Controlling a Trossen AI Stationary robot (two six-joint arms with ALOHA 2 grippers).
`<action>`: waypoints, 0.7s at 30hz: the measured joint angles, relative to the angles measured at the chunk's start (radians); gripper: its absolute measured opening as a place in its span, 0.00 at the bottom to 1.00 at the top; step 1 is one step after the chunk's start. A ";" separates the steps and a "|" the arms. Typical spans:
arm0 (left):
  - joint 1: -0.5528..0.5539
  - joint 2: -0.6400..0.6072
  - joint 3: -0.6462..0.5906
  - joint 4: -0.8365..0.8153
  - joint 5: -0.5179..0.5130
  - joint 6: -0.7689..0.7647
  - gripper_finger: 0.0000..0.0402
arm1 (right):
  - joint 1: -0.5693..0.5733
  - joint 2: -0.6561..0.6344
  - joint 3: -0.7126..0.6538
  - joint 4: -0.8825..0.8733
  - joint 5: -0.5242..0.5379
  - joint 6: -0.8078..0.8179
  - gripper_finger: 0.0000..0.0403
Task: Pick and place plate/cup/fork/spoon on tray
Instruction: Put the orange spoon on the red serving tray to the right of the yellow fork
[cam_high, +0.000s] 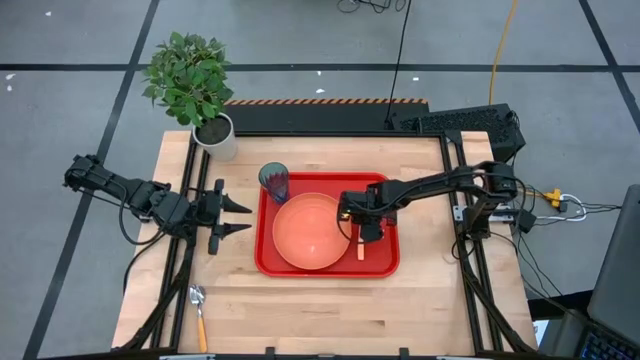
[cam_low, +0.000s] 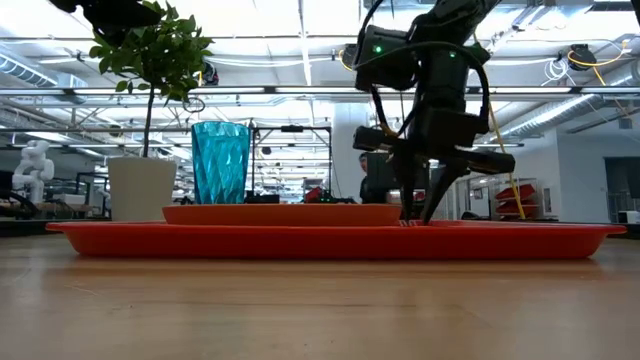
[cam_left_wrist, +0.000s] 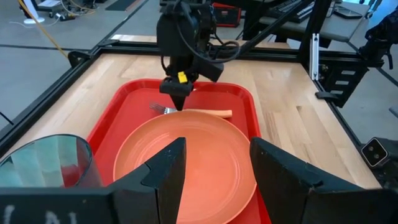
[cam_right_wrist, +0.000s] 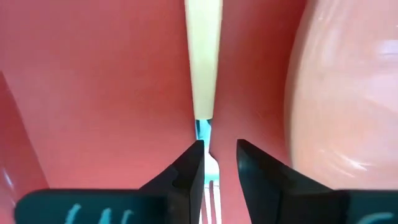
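With the plate, cup and fork on the tray, the right gripper parts narrowly astride the fork, the left gripper waits partly open, and the spoon remains on the surface.

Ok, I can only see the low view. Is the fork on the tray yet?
Observer: Yes. The fork lies flat on the tray, right beside the plate.
Operator: Is the right gripper squeezing it?
Observer: No. The right gripper has its jaws parted either side of the fork's neck.
Operator: And where's the spoon?
Observer: The spoon lies on the table, off the tray, near the front edge on the left arm's side.
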 joint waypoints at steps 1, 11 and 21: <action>0.000 0.000 0.000 0.000 0.000 0.000 0.45 | 0.000 -0.006 0.000 -0.003 0.000 0.003 0.21; 0.000 0.000 0.000 -0.003 0.000 -0.004 0.45 | 0.003 -0.076 0.000 -0.069 0.097 0.017 0.21; 0.000 0.002 0.030 -0.064 0.000 -0.151 0.45 | 0.083 -0.281 0.002 0.142 0.308 0.639 0.21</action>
